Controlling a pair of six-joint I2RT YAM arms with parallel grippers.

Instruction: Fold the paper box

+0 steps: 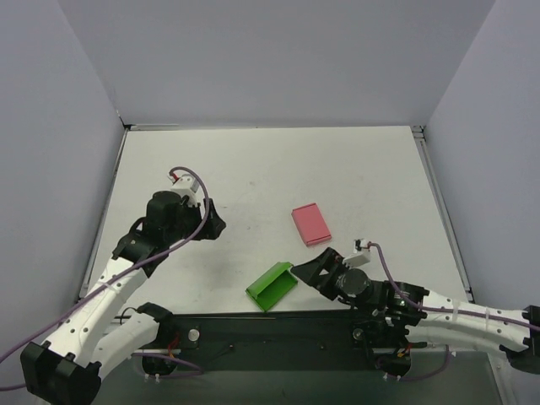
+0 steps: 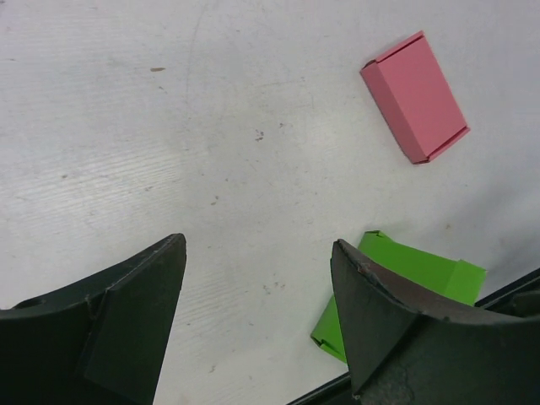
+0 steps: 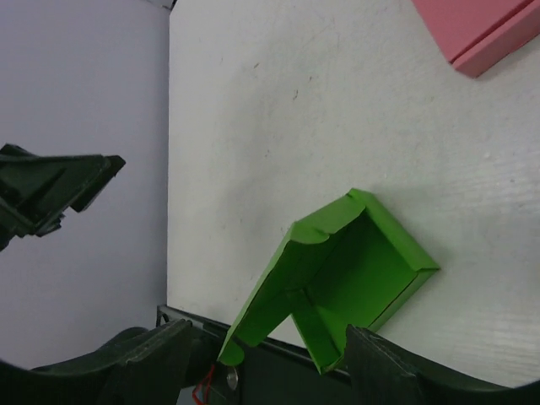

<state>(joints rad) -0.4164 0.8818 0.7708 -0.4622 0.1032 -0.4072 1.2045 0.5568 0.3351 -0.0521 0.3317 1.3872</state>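
The paper box [image 1: 272, 286] is bright green and lies at the table's near edge, its tray facing up and its lid flap raised. In the right wrist view the paper box [image 3: 354, 261] sits just ahead of my right gripper [image 3: 268, 329]. That gripper is open, and the lid's tab reaches down between its fingers without being pinched. My right gripper [image 1: 305, 272] stands right of the box. My left gripper [image 1: 215, 224] hovers open over bare table up and to the left. From the left wrist, the paper box [image 2: 422, 270] peeks out behind the right finger of my left gripper [image 2: 257, 245].
A flat pink box [image 1: 310, 224] lies shut on the table behind the green one, also seen as the pink box [image 2: 415, 97] and a corner of the pink box [image 3: 481, 25]. A black rail [image 1: 270, 325] runs along the near edge. Grey walls close three sides.
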